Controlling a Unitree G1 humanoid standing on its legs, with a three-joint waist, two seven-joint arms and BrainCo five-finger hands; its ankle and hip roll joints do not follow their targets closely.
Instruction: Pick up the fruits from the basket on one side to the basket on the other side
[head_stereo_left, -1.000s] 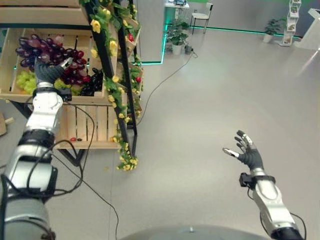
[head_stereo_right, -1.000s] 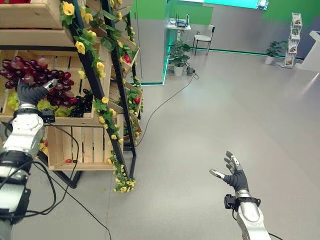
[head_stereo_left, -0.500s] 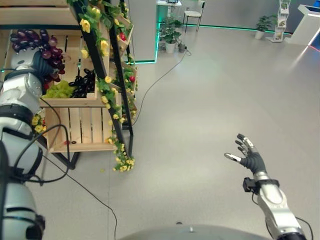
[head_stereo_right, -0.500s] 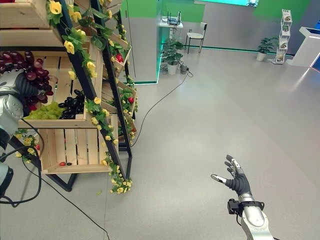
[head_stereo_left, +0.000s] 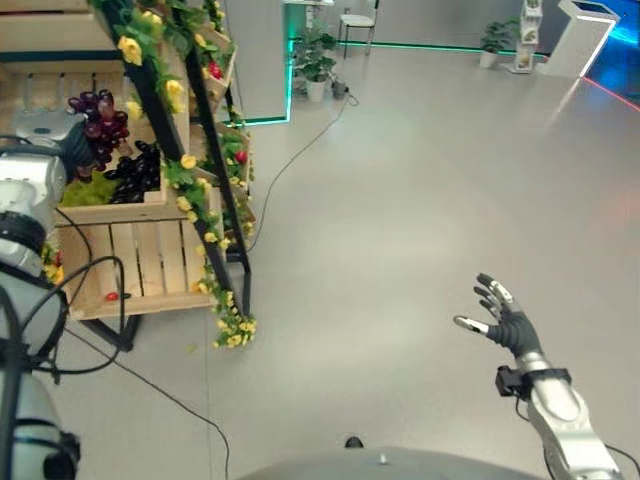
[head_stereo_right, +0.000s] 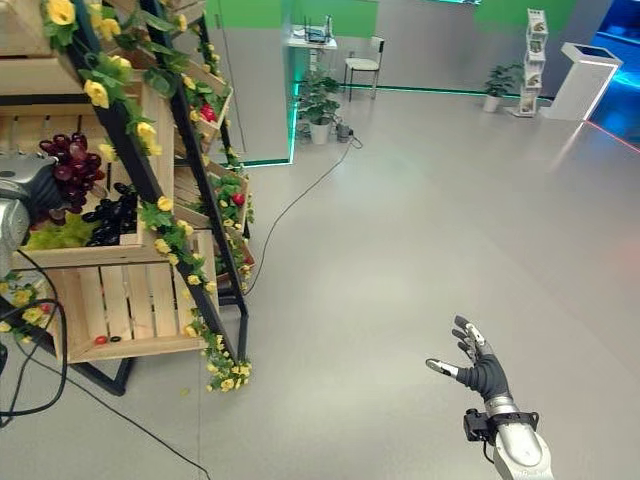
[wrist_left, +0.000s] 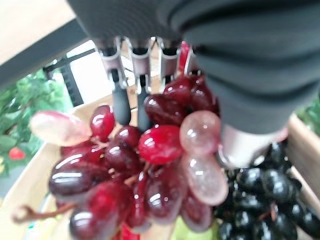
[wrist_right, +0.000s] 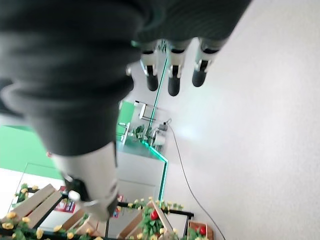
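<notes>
Showroom or exhibition hall, dressed with a mock fruit stall.

Wide, smooth grey floor (head_stereo_right: 400, 250) stretching open to green walls edged with glowing green light strips (head_stereo_right: 440, 92). At the stall side, pale slatted wooden crates (head_stereo_right: 120, 300) stacked on a black metal frame (head_stereo_right: 215, 250) wound with yellow flowers and green leaves (head_stereo_right: 160, 215), holding dark red grapes (head_stereo_right: 72, 160), black grapes (head_stereo_right: 112, 215) and green grapes (head_stereo_right: 60, 233). Far off, potted green plants (head_stereo_right: 318, 100), a white chair (head_stereo_right: 362, 65), a white leaflet rack (head_stereo_right: 533, 40) and a white display stand (head_stereo_right: 580, 65).
</notes>
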